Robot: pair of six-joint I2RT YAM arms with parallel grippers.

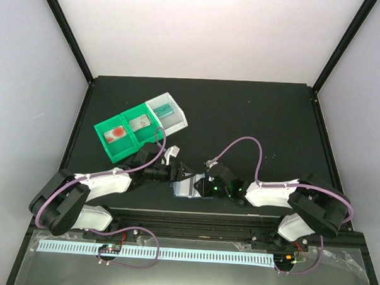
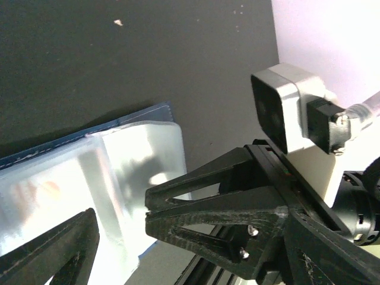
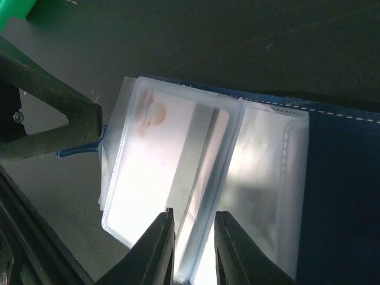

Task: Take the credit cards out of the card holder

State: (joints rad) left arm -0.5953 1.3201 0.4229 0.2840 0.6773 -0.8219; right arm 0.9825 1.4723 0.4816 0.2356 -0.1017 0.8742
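Observation:
The card holder (image 1: 187,188) lies near the table's front edge between my two grippers, a translucent pale-blue sleeve (image 3: 267,178) with a dark blue edge. A whitish credit card with a red-orange patch (image 3: 154,172) sits in its left pocket. A second, pinkish card (image 3: 205,178) shows beside it. My left gripper (image 1: 178,173) is open wide. One finger (image 2: 56,249) is over the sleeve (image 2: 130,154), and its tip (image 3: 53,119) is at the small blue tab. My right gripper (image 3: 194,212) is narrowly open over the middle pockets. Nothing is visibly pinched. It also shows in the left wrist view (image 2: 148,203).
A green compartment tray (image 1: 117,153) with a white end bin (image 1: 181,120) stands at the back left and holds cards. Its corner shows in the right wrist view (image 3: 12,9). The table's front rail (image 1: 193,215) runs just in front of the holder. Frame posts stand at both back corners.

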